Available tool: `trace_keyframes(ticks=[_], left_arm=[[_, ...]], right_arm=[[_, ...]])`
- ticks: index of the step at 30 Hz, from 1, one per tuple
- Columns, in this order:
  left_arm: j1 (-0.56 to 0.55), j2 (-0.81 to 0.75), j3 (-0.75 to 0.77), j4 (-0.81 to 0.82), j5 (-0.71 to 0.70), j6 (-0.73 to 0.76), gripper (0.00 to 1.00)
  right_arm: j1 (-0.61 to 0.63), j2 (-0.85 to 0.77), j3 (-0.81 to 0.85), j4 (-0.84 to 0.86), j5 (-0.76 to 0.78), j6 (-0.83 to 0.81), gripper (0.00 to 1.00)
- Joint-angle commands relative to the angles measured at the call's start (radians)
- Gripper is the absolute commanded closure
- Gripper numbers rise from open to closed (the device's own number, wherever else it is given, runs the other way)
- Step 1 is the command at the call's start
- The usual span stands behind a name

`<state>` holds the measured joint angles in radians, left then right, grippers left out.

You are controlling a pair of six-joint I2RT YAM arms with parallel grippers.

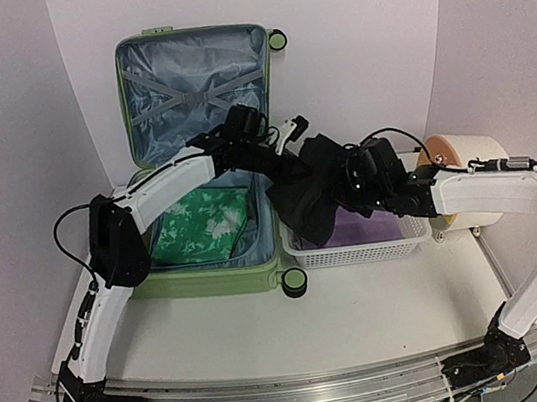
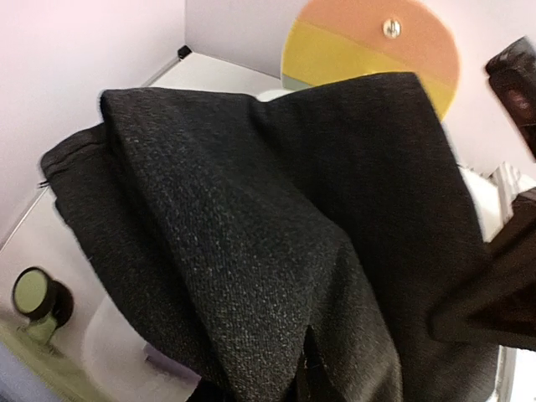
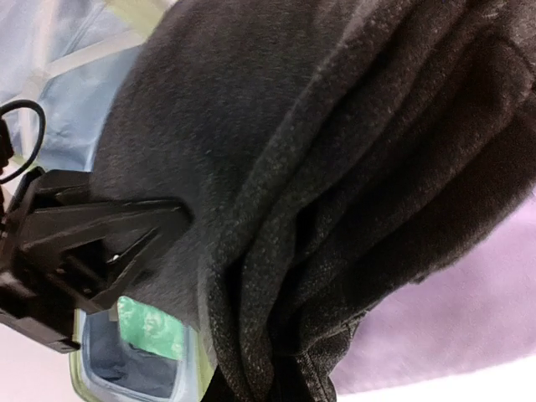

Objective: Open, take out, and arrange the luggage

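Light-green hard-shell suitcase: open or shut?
Open. The light-green hard-shell suitcase lies with lid raised, grey-blue strapped lining exposed, green patterned cloth inside.

Black garment [image 1: 307, 200] over white mesh basket [image 1: 357, 252], cream cylinder [image 1: 472, 152] beside

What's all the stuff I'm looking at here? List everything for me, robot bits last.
suitcase: one, light green with grey-blue lining, lying open on the left of the table
green patterned cloth: one, green and white, in the suitcase's near half
black garment: one, black, held up over the gap between suitcase and basket
basket: one, white mesh, just right of the suitcase
purple cloth: one, purple, inside the basket
cylinder: one, cream with an orange face, right of the basket
table: one, off-white, under everything
left fingers: one pair, black, shut on the black garment
right fingers: one pair, black, shut on the black garment
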<state>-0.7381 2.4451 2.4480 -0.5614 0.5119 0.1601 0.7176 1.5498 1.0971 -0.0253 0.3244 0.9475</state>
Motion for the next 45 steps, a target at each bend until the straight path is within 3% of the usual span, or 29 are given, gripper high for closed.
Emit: trace_keyframes(ticks=[1, 10, 20, 23, 25, 27, 28, 30, 34, 39, 43, 45], left_arm=[[-0.073, 0.045, 0.077, 0.287, -0.097, 0.105, 1.0], [-0.121, 0.108, 0.017, 0.485, -0.178, 0.288, 1.0], [-0.124, 0.167, 0.026, 0.557, -0.287, 0.444, 1.0], [-0.124, 0.176, 0.009, 0.557, -0.31, 0.461, 1.0], [-0.124, 0.176, 0.001, 0.559, -0.336, 0.468, 0.87], [-0.124, 0.171, -0.008, 0.592, -0.352, 0.473, 0.53], [-0.124, 0.167, -0.008, 0.599, -0.36, 0.477, 0.42], [-0.124, 0.159, 0.001, 0.604, -0.368, 0.486, 0.31], [-0.124, 0.135, 0.015, 0.612, -0.403, 0.512, 0.25], [-0.122, 0.059, 0.017, 0.549, -0.45, 0.515, 0.21], [-0.121, -0.013, 0.018, 0.403, -0.421, 0.474, 0.21], [-0.121, -0.037, 0.032, 0.287, -0.345, 0.438, 0.25]], right_arm=[[0.073, -0.115, -0.085, 0.099, 0.033, 0.185, 1.0], [0.156, -0.103, -0.183, 0.15, 0.138, 0.375, 1.0], [0.128, -0.005, -0.245, 0.27, 0.143, 0.41, 1.0], [0.108, 0.025, -0.25, 0.274, 0.115, 0.426, 0.9], [0.102, 0.013, -0.28, 0.273, 0.114, 0.465, 0.82], [0.102, -0.027, -0.317, 0.269, 0.119, 0.485, 0.67], [0.103, -0.048, -0.322, 0.26, 0.126, 0.476, 0.59], [0.104, -0.073, -0.292, 0.196, 0.141, 0.412, 0.54], [0.104, -0.085, -0.124, -0.006, 0.128, 0.227, 0.49], [0.103, -0.189, -0.1, -0.17, 0.137, 0.131, 0.49], [0.102, -0.207, 0.013, -0.374, 0.164, 0.011, 0.5], [0.079, -0.188, 0.071, -0.436, 0.128, -0.047, 0.48]])
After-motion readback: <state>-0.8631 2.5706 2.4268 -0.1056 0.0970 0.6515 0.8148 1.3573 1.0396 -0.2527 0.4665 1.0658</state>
